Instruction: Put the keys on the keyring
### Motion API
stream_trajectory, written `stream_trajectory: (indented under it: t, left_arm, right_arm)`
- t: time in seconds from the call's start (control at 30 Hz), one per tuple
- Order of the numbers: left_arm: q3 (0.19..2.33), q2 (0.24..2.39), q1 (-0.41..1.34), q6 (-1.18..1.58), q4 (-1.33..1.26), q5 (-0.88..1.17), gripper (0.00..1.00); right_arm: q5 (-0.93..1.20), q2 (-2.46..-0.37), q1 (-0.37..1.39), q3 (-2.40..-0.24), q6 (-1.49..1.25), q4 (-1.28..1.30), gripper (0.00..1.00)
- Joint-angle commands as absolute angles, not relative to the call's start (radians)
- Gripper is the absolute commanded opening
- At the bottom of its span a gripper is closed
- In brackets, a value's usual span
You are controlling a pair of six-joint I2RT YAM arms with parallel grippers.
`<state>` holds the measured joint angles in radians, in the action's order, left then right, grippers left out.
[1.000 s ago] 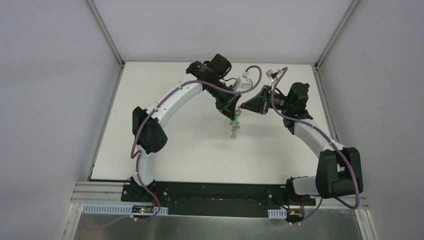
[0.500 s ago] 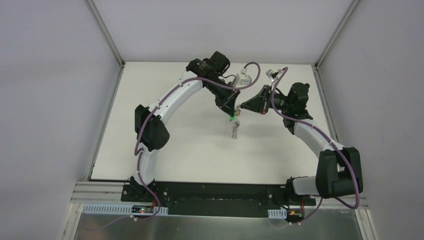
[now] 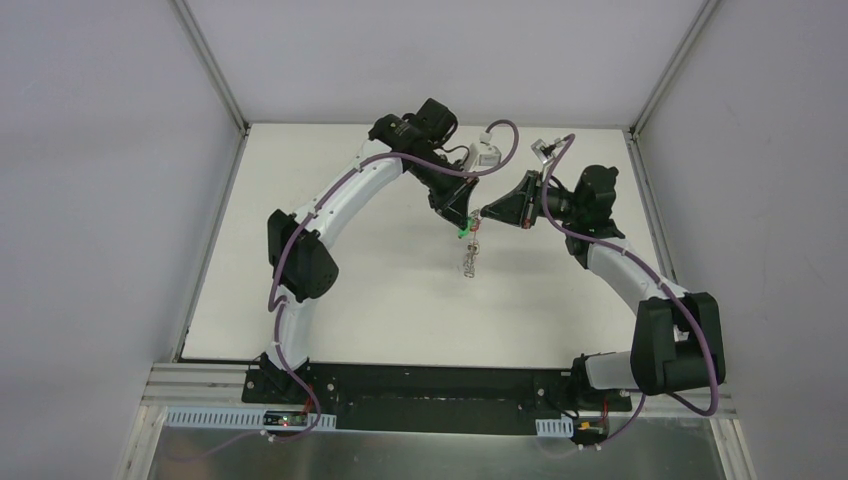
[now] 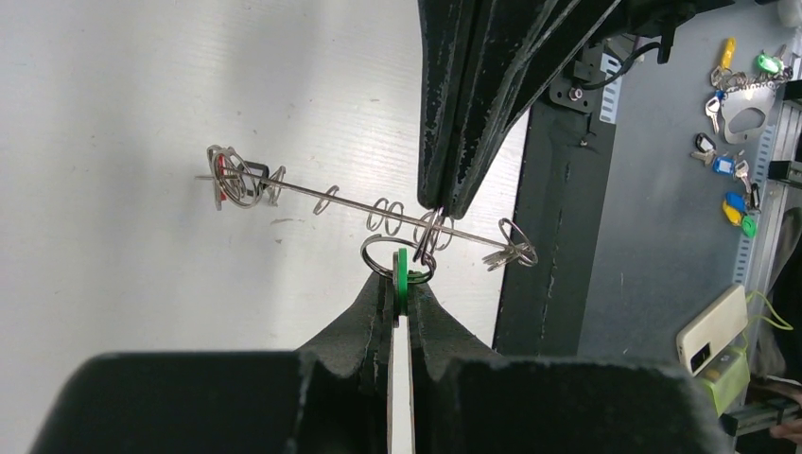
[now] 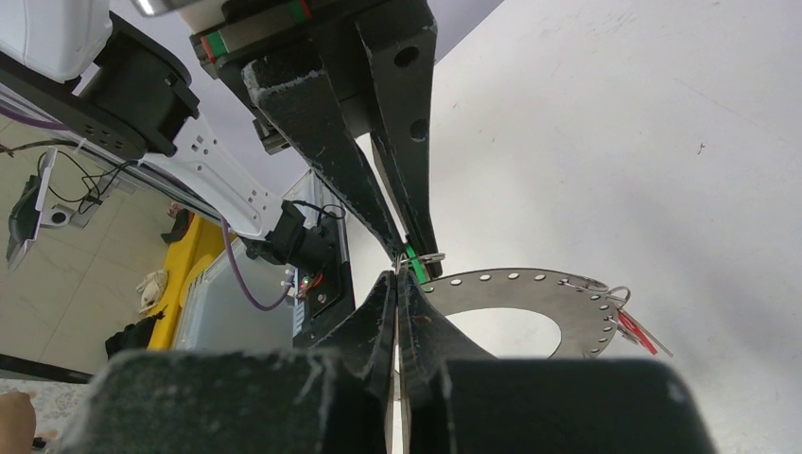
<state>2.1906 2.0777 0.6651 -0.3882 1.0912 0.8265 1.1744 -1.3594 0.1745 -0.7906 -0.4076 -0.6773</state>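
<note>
Dangling flat grey keyring (image 5: 515,284), holes round rim, green key (image 4: 402,272), red key (image 5: 636,331)

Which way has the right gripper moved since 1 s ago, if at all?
No visible move: in the top view the right gripper holds the same spot against the table's far edge, shut on a small wire ring at the keyring's rim.

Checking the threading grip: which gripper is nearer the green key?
Left. The left gripper is shut on the green key by its head; the right gripper is shut on a small wire ring at the keyring's rim right beside it.
</note>
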Motion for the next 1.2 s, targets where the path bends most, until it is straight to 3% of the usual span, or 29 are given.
stream_trajectory:
  t: [0.0, 0.57, 0.9, 1.17]
  left_arm:
    - [2.227, 2.047, 0.645, -0.434, 1.130, 0.825, 0.00]
    - [2.206, 2.015, 0.612, -0.477, 1.197, 0.754, 0.00]
    - [2.179, 1.986, 0.611, -0.483, 1.203, 0.707, 0.00]
    - [2.100, 1.952, 0.609, -0.501, 1.228, 0.637, 0.00]
  right_arm:
    - [1.193, -1.360, 0.171, -0.793, -0.410, -0.752, 0.00]
    - [1.165, -1.436, 0.201, -0.788, -0.347, -0.689, 0.02]
    - [1.158, -1.459, 0.218, -0.791, -0.344, -0.681, 0.26]
    - [1.151, -1.435, 0.192, -0.789, -0.334, -0.672, 0.33]
